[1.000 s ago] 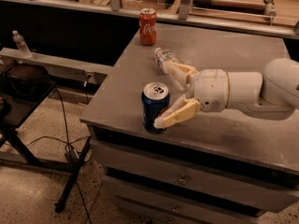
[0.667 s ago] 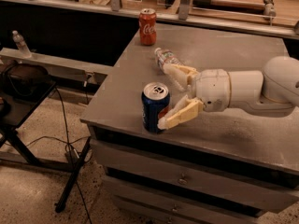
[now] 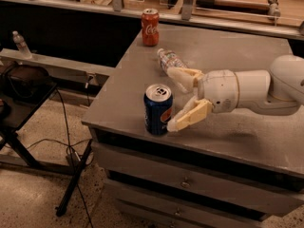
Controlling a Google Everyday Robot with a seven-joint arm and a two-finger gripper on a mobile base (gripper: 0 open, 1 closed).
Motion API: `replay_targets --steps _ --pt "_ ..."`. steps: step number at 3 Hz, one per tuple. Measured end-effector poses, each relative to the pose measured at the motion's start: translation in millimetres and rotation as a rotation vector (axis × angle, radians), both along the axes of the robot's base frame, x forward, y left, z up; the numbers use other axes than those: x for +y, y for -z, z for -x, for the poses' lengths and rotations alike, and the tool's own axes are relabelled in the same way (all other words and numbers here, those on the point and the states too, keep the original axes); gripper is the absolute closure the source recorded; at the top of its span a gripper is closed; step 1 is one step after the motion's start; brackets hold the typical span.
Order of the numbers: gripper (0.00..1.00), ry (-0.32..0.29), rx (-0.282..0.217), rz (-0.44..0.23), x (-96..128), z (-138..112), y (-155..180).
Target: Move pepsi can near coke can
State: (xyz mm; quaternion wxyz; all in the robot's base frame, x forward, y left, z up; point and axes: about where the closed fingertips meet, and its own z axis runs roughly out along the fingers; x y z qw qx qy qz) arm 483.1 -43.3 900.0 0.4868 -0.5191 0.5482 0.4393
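Note:
The pepsi can, dark blue with a silver top, stands upright near the front left edge of the grey table. The coke can, red with white lettering, stands upright at the table's far left corner, well apart from the blue can. My gripper reaches in from the right, just right of the pepsi can, and is open. Its near fingertip is at the can's lower right side. Its far finger lies over the clear bottle. The gripper holds nothing.
A clear plastic bottle lies on its side between the two cans, partly behind my far finger. The table's front and left edges are close to the pepsi can. A dark stand with cables is on the floor at left.
My gripper has edged slightly to the right beside the pepsi can. The cans and the bottle have not moved.

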Motion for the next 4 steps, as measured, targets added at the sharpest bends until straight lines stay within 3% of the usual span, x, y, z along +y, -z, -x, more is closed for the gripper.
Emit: replay_targets --steps 2,4 --pt "0.0 -0.067 -0.021 0.006 4.2 8.8 -3.5" --pt "0.05 -0.085 -0.024 0.018 11.5 13.6 -5.8"
